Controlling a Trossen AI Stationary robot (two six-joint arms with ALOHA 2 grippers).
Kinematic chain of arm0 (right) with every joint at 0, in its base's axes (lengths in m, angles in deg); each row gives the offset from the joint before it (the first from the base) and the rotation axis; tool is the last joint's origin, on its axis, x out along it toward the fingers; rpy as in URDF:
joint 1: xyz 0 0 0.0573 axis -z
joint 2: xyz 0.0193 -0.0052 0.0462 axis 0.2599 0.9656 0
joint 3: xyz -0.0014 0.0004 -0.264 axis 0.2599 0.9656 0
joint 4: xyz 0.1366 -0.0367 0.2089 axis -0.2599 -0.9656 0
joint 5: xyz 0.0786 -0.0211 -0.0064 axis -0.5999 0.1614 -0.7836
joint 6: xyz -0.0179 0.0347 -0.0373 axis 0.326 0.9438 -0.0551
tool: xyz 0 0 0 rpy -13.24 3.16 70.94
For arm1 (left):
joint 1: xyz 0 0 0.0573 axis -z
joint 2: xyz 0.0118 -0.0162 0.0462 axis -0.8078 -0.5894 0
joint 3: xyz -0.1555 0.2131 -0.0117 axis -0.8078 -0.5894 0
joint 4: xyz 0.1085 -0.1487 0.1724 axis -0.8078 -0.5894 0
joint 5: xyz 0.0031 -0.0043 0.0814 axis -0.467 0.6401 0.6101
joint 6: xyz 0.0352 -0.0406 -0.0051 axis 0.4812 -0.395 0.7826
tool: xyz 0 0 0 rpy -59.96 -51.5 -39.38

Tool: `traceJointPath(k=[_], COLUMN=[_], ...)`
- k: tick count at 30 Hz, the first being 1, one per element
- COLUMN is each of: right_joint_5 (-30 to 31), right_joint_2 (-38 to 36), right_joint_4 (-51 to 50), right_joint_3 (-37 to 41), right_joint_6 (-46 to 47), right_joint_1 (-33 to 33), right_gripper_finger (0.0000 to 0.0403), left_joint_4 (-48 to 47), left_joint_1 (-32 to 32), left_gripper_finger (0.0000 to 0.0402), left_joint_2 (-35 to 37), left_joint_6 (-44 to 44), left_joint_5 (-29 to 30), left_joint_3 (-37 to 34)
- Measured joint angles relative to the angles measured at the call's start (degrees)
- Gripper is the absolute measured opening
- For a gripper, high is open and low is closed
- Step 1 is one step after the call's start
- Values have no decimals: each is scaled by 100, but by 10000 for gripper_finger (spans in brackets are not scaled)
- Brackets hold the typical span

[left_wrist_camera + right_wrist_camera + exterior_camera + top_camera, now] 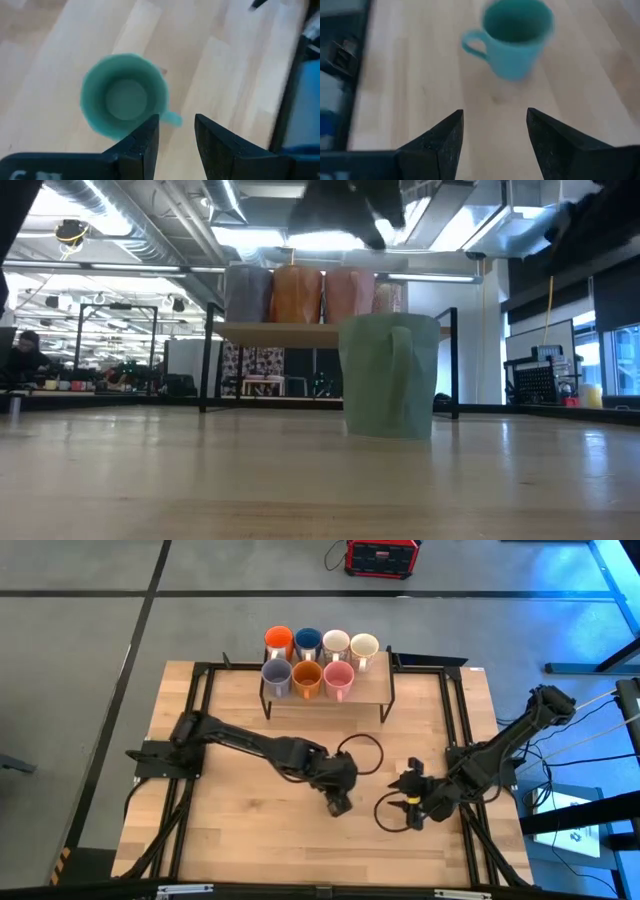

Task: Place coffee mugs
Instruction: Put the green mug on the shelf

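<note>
A sage green mug (124, 97) stands upright on its base on the wooden table (240, 830); it also shows in the low view (390, 375) and the right wrist view (517, 37). My left gripper (176, 119) is open and hangs above the mug (338, 802), pointing down. Its fingers stand over either side of the mug's handle (172, 119) without touching it. My right gripper (495, 117) is open and empty to the mug's right (408, 808), pointing toward it. In the high view my left gripper hides the mug.
A low black-framed rack (370, 690) at the table's far edge carries seven mugs: orange-red (278, 638), dark blue (306, 640), white (335, 641) and cream (364, 644) behind, lavender (276, 675), amber (306, 676) and pink (338, 676) in front. Black cable loops (362, 752) lie near both grippers.
</note>
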Motion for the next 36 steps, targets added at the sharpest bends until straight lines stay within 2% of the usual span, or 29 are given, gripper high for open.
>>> traceJointPath(k=[6, 9, 14, 20, 24, 30, 36], right_joint_5=[190, 363, 776, 1237, 1401, 1802, 1733], right_joint_2=[816, 1394, 2448, 3524, 4100, 4606, 4667], right_joint_4=[1498, 2239, 3587, 4905, 5679, 6622, 7110], right_joint_3=[-5, -10, 2, -6, -4, -1, -2], right_joint_6=[-456, -433, -296, -277, -306, -601, -992], right_joint_1=[6, 6, 23, 196, 255, 409, 574], right_gripper_finger=[202, 202, 202, 202, 202, 202, 202], left_joint_4=[-832, -886, -314, 573, 840, 894, 922], left_joint_1=[426, 649, 928, 1075, 1108, 1119, 1119], left_gripper_finger=[119, 119, 119, 119, 119, 119, 119], left_joint_2=[612, 1022, 2024, 3445, 4080, 4396, 4397], left_joint_6=[507, 892, 1254, 748, 272, 109, 143], left_joint_5=[569, 849, 808, 722, 688, 735, 739], left_joint_3=[-41, -375, -1683, -3543, -4240, -4487, -4487])
